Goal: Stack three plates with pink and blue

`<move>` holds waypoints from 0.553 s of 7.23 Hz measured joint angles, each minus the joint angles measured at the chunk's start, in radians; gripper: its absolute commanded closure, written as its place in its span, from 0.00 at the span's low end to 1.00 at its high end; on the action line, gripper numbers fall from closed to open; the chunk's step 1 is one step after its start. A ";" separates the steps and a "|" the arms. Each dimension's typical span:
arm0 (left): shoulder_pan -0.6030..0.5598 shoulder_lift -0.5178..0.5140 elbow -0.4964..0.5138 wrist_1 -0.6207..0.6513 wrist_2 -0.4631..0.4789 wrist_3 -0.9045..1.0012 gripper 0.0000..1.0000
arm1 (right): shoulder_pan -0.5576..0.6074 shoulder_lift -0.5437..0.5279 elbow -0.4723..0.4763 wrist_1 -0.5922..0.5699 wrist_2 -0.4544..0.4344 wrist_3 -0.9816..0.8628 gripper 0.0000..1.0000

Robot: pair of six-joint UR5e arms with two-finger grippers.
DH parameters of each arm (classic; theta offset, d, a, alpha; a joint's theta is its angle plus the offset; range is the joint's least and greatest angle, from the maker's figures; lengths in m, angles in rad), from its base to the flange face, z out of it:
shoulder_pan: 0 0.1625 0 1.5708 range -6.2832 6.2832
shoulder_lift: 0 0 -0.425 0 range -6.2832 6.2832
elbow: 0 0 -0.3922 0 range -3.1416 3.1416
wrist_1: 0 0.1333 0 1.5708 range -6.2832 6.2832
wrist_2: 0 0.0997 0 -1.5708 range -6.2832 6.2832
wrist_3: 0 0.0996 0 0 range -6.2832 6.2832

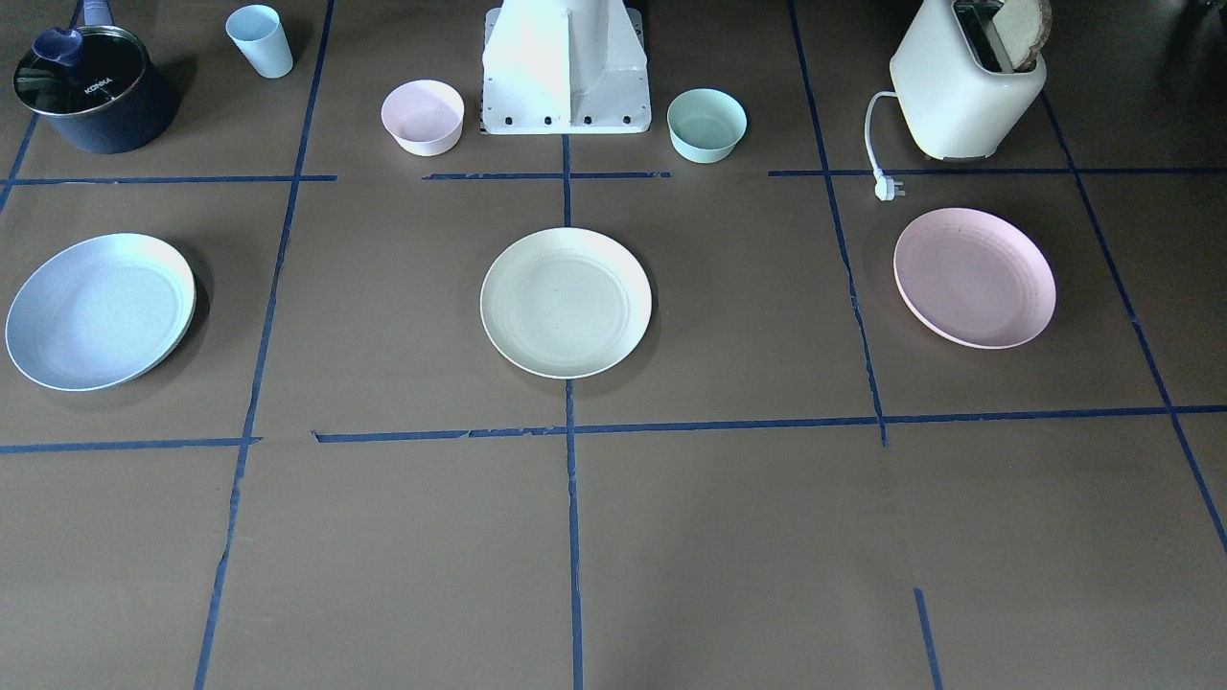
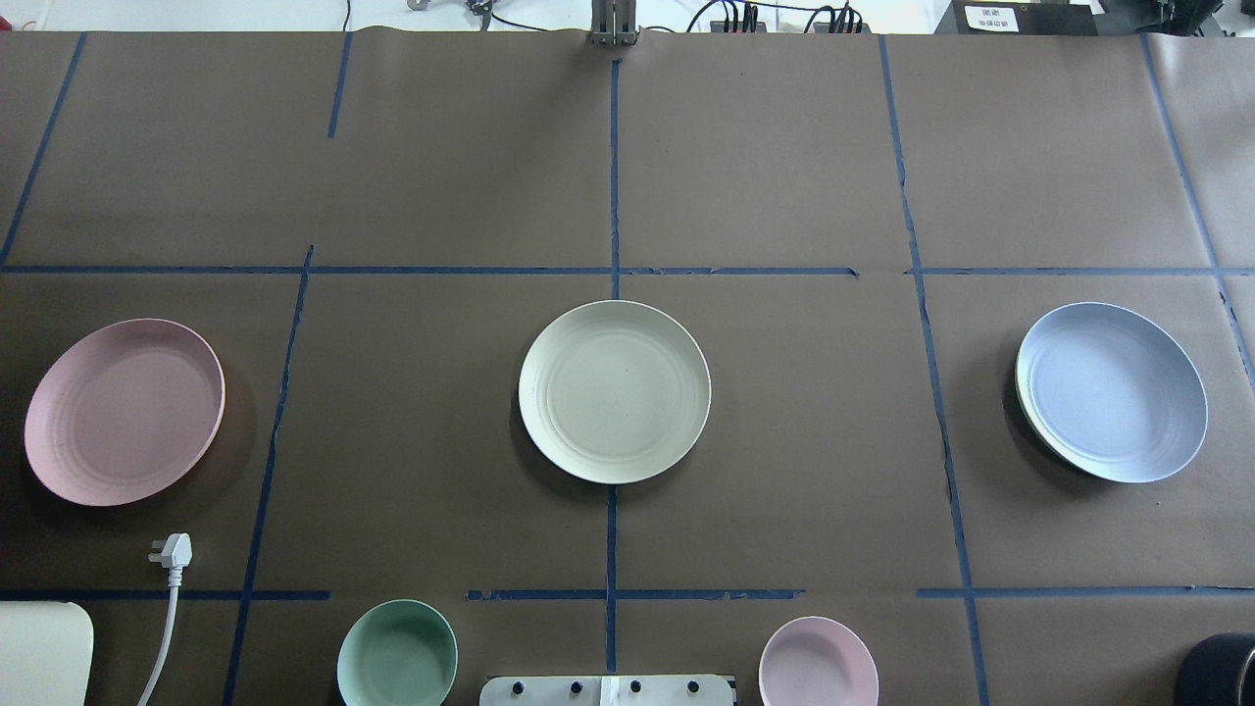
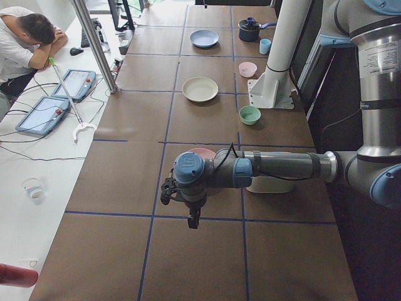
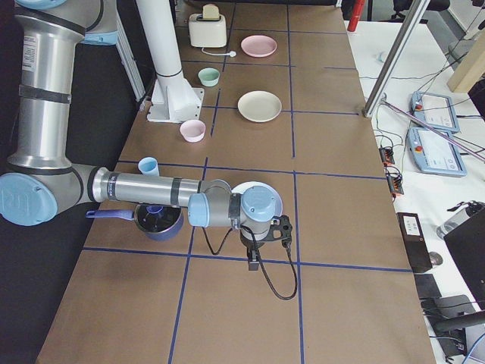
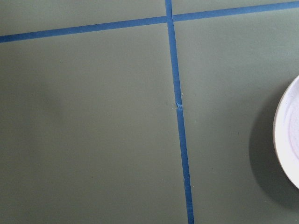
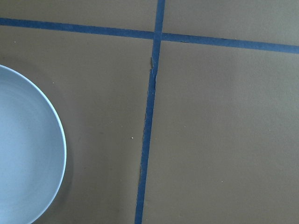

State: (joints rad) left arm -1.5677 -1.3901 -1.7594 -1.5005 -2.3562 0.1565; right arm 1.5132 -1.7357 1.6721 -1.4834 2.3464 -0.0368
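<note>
Left gripper [image 3: 166, 191] and right gripper [image 4: 281, 226] are poised over the table [image 2: 784, 441]; whether either is open cannot be told.
The pink plate [image 2: 125, 412] is found just beside the left gripper, the blue plate [image 2: 1111, 392] beside the right, the cream plate [image 2: 614, 392] well apart between them; a flat rim pinched shallowly may be tilted and dropped.

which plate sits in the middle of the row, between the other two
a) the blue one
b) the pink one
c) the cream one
c, the cream plate lies between the pink plate and the blue plate in the overhead view, with none of the three touching.
</note>
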 measured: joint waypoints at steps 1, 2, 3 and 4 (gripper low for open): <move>0.000 0.000 -0.005 0.002 0.000 0.000 0.00 | -0.001 0.000 0.000 0.000 0.000 0.000 0.00; 0.001 0.003 -0.011 0.005 -0.001 -0.001 0.00 | -0.003 0.001 0.001 0.000 0.001 0.000 0.00; 0.002 0.005 -0.011 0.004 -0.002 -0.002 0.00 | -0.006 0.002 0.001 0.000 0.001 0.001 0.00; 0.002 0.003 -0.012 0.000 -0.005 -0.004 0.00 | -0.007 0.002 0.002 0.001 0.001 0.001 0.00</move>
State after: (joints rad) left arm -1.5654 -1.3869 -1.7717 -1.5006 -2.3609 0.1522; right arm 1.5059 -1.7337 1.6740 -1.4827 2.3470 -0.0355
